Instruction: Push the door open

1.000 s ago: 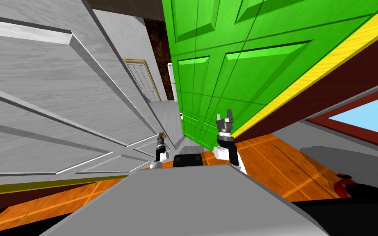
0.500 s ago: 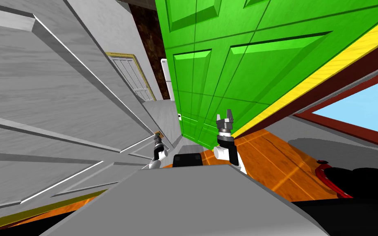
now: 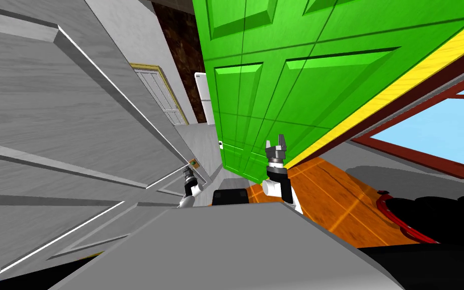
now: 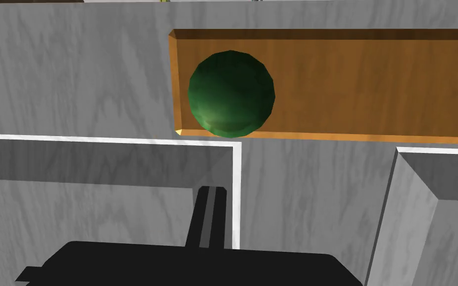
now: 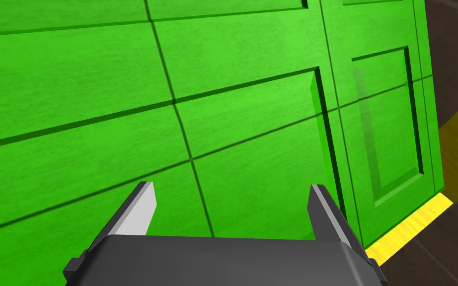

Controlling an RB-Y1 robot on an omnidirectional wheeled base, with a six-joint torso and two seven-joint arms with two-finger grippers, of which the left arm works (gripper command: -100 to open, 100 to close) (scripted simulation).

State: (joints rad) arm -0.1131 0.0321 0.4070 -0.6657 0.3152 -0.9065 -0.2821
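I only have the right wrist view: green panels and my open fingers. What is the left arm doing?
Observer: The left gripper points at a grey panelled door, with its fingers shut together.
Operator: Is there a handle near it?
Observer: Yes. A dark green round knob sits on an orange-brown plate, just beyond the fingertips.
Operator: How does that door sit relative to mine?
Observer: In the head view, the grey panelled door is on your left and the green door is on your right, with a narrow gap between them.
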